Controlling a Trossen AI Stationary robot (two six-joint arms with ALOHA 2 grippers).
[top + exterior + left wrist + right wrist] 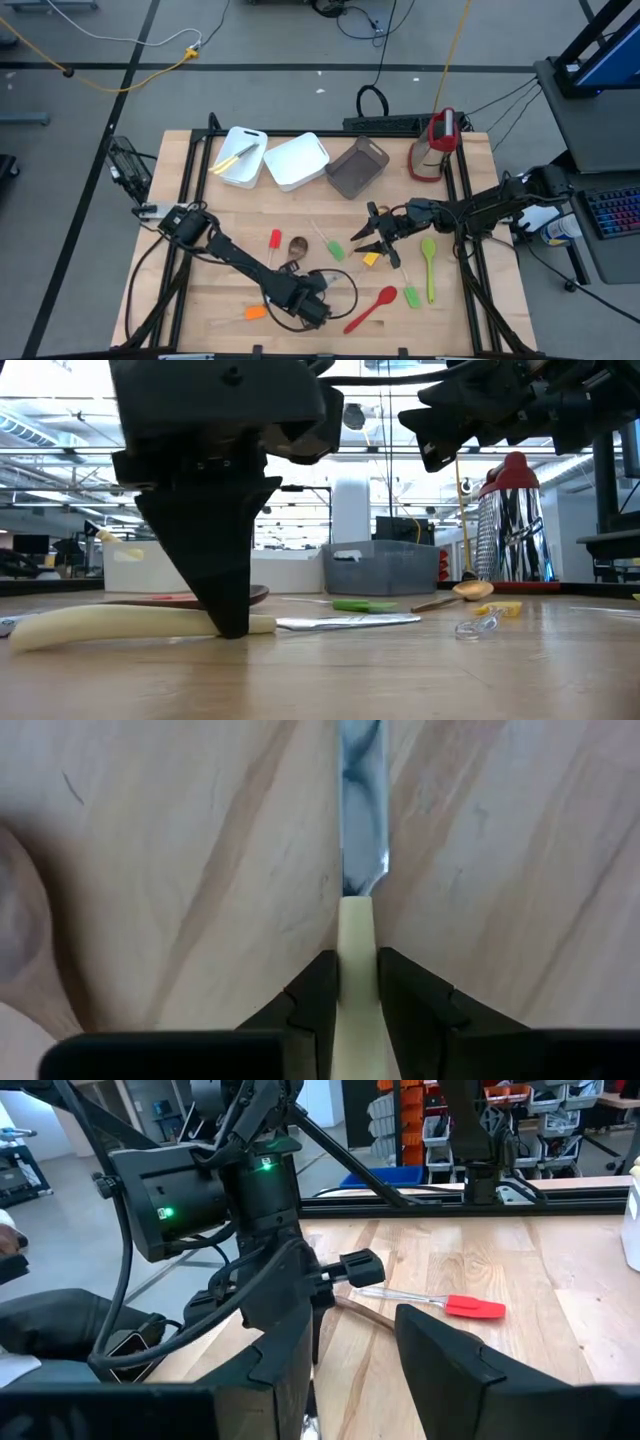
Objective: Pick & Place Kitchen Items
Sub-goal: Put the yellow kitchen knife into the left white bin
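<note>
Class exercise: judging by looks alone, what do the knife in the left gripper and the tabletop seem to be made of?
Knife: the blade mirrors light, so probably polished metal; the handle is cream and matte, likely plastic. The left gripper clamps that handle. Tabletop: pale wood with visible grain, smooth finish.

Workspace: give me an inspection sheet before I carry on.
Surface: wooden table, utensils scattered across its middle.
Job's things: knife lying flat; red spoon, green spoon, red spatula loose; some utensils in white bin.
Clutter: grey bin, appliance.
Hands: left hand down at the table, shut on the knife handle; right hand open above the table.
Cables: black loop behind the table.
Surroundings: keyboard to the right.
</note>
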